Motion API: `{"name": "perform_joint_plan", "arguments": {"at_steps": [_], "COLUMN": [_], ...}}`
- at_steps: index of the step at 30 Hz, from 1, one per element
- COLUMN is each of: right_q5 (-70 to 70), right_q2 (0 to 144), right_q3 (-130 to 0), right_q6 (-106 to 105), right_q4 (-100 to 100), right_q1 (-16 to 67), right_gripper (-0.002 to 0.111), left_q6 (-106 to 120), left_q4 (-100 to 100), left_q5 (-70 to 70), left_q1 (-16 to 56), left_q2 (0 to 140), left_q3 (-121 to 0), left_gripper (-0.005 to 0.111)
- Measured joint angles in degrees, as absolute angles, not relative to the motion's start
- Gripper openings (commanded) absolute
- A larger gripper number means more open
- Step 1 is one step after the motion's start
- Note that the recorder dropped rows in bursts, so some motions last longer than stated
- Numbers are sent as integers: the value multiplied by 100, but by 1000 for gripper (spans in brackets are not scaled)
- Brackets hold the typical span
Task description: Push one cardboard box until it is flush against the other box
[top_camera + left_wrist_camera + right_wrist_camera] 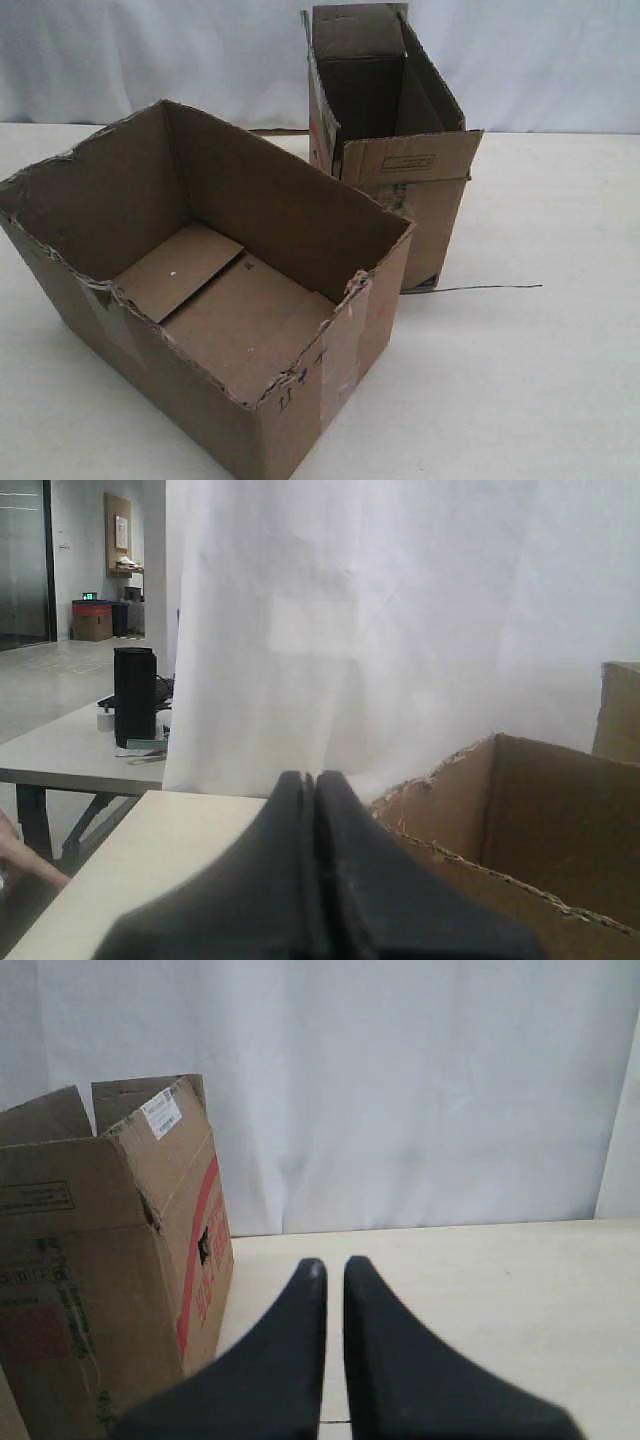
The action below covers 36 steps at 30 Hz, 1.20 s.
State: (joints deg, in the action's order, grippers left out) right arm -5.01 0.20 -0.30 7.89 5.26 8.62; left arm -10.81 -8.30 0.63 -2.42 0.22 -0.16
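wide box (215,300) at 8 o'clock, tall box (395,150) at 1 o'clock, gap between. left gripper (312,785) jaws pressed together, empty; right gripper (334,1268) jaws nearly closed, empty.

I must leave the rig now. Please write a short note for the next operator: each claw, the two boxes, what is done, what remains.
Left claw: shut, empty, close beside the torn rim of the cardboard box.
Right claw: almost shut, a thin gap, empty, beside the other box.
Boxes: both open-topped on the table. They stand at an angle to each other, near but not flush.
Done: no flush contact yet.
Left: push the cardboard box until its side lies flat against the other box.
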Motion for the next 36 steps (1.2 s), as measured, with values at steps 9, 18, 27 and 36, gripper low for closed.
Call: {"name": "perform_joint_plan", "arguments": {"at_steps": [9, 18, 27, 36], "right_q5": [-501, -501, -490, -490], "right_q2": [20, 20, 20, 20], "right_q3": [-30, -30, -30, -30], "right_q6": [789, 789, 789, 789], "right_q4": [526, 526, 526, 526], "right_q1": [862, 862, 862, 862], "right_gripper": [5, 5, 5, 5], "left_q6": [-1109, -2700, -4427, -5100], "left_q4": [-830, -264, 695, 1452], "left_q5": [126, 1301, 3460, 2932], "left_q1": [-242, -242, -242, -242], "left_q2": [22, 10, 10, 10], "left_q3": [-16, -16, -16, -316], "left_gripper": [0, 0, 0, 0]}}
